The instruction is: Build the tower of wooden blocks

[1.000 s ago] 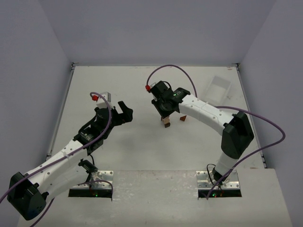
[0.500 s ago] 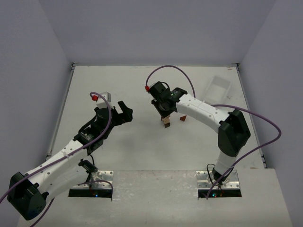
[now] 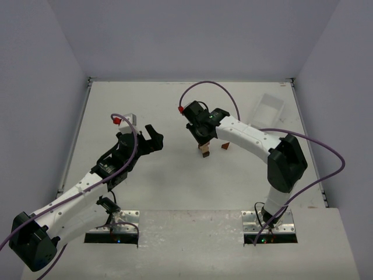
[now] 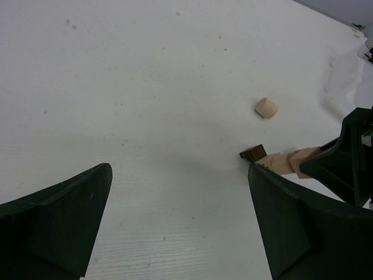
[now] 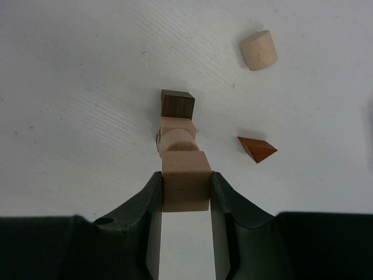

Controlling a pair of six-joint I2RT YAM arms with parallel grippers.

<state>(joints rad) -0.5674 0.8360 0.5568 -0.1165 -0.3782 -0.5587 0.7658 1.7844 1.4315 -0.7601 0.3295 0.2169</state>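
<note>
Clamping pale cube over wood block tower, right fingers, left fingers wide apart, empty

White arms, black fingers, purple cables

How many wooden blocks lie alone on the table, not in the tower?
2: a pale cylinder on its side, beyond the tower, and a reddish-brown wedge to the tower's right in the right wrist view. Others may be hidden.

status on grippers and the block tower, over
Left gripper open, empty. Right gripper shut on pale cube atop the wood block tower. Loose cylinder and red-brown wedge beside it, nothing blocking.
</note>
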